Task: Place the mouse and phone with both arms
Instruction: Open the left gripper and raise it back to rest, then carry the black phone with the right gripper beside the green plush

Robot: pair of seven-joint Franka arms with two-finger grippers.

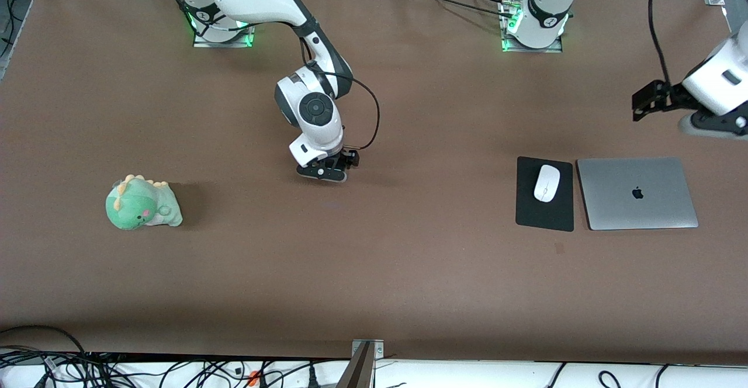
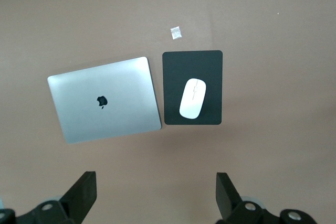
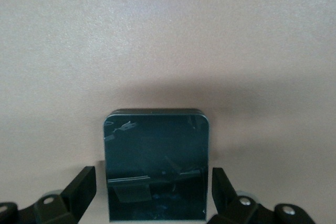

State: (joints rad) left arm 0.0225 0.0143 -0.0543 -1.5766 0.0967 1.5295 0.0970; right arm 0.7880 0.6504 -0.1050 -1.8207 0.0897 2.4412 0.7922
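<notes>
The white mouse [image 1: 547,183] lies on a black mouse pad [image 1: 543,215] toward the left arm's end of the table; both also show in the left wrist view, the mouse [image 2: 192,98] on the pad [image 2: 210,61]. The black phone [image 3: 156,166] lies flat on the table between the fingers of my right gripper [image 3: 152,182], which is open with a gap on each side. In the front view my right gripper [image 1: 327,172] is low at mid table and hides the phone. My left gripper [image 1: 710,124] hangs high beside the laptop, open and empty [image 2: 157,198].
A closed silver laptop [image 1: 637,192] lies beside the mouse pad, also in the left wrist view [image 2: 105,100]. A green plush dinosaur [image 1: 142,204] sits toward the right arm's end. A small pale scrap [image 2: 176,33] lies near the pad.
</notes>
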